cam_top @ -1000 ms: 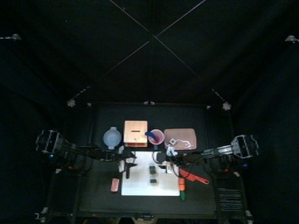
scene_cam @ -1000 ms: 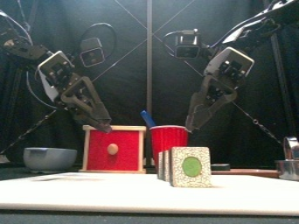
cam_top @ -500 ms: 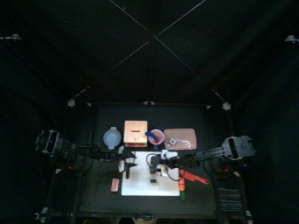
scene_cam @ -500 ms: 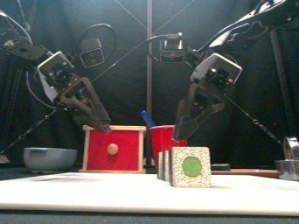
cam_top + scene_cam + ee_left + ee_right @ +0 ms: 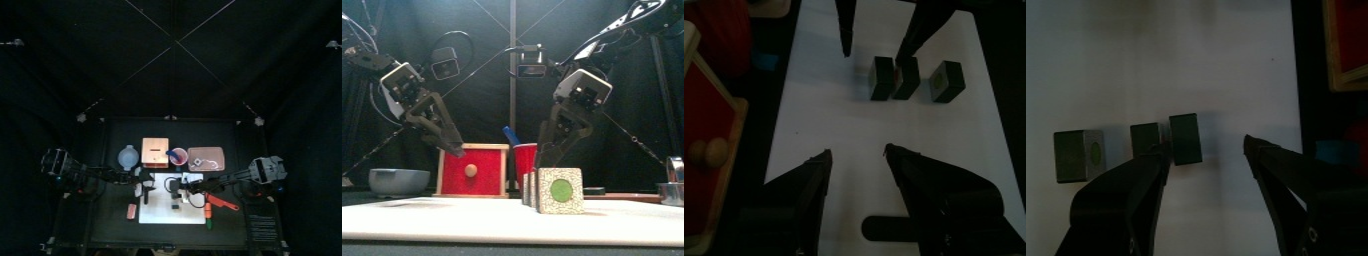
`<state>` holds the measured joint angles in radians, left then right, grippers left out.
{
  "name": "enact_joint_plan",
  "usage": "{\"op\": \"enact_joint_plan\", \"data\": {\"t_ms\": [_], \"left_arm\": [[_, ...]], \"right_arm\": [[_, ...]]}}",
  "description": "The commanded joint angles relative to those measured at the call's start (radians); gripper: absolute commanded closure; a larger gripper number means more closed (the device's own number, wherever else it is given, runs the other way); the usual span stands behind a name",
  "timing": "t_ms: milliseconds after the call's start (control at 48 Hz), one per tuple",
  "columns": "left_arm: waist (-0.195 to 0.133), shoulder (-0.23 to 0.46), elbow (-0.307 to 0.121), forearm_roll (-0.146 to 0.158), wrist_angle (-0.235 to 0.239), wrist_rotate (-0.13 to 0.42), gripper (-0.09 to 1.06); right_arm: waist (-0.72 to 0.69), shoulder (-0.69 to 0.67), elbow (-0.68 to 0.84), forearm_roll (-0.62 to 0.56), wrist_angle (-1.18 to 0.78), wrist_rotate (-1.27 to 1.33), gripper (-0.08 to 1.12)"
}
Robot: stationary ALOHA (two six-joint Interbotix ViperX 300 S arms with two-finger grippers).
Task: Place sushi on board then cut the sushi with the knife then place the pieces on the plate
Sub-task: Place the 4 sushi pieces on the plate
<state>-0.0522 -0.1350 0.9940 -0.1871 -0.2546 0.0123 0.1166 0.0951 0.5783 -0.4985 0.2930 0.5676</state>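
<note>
The toy sushi (image 5: 556, 190) stands on the white cutting board (image 5: 422, 222) as three dark green blocks (image 5: 909, 78) in a row, slightly apart (image 5: 1146, 148). My right gripper (image 5: 552, 158) hangs open just above and behind the blocks, its jaws seen from the left wrist (image 5: 885, 25). My left gripper (image 5: 452, 148) is open too, held over the board's left part in front of the wooden box (image 5: 473, 170). The red cup (image 5: 533, 158) with the blue knife stands behind the sushi. The pink tray (image 5: 206, 158) lies at the back right.
A blue-grey bowl (image 5: 398, 180) sits at the back left. A red toy (image 5: 221, 203) and a green one (image 5: 210, 222) lie by the board's right edge, and a small red piece (image 5: 132, 210) lies by its left edge.
My right gripper has swung left and lower, from beside the cup to just above the sushi. My left gripper has barely moved.
</note>
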Motion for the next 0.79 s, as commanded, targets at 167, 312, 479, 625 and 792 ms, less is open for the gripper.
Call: {"op": "enact_joint_plan", "data": {"t_ms": [167, 312, 479, 625, 792], "left_arm": [[0.003, -0.008, -0.008, 0.000, -0.003, 0.000, 0.13], [0.003, -0.009, -0.006, 0.000, -0.003, 0.000, 0.13], [0.003, -0.009, -0.008, -0.002, -0.003, 0.002, 0.13], [0.003, -0.009, -0.006, -0.002, -0.003, 0.000, 0.13], [0.003, -0.008, -0.006, -0.002, -0.003, 0.002, 0.13]], "right_arm": [[-0.002, -0.014, -0.026, 0.002, -0.003, -0.002, 0.13], [-0.002, -0.008, -0.028, 0.003, -0.003, 0.000, 0.13], [-0.002, 0.011, -0.031, 0.002, -0.005, -0.002, 0.13], [-0.003, 0.029, -0.041, 0.002, -0.003, 0.000, 0.13], [-0.005, 0.043, -0.051, 0.002, -0.003, -0.002, 0.15]]}}
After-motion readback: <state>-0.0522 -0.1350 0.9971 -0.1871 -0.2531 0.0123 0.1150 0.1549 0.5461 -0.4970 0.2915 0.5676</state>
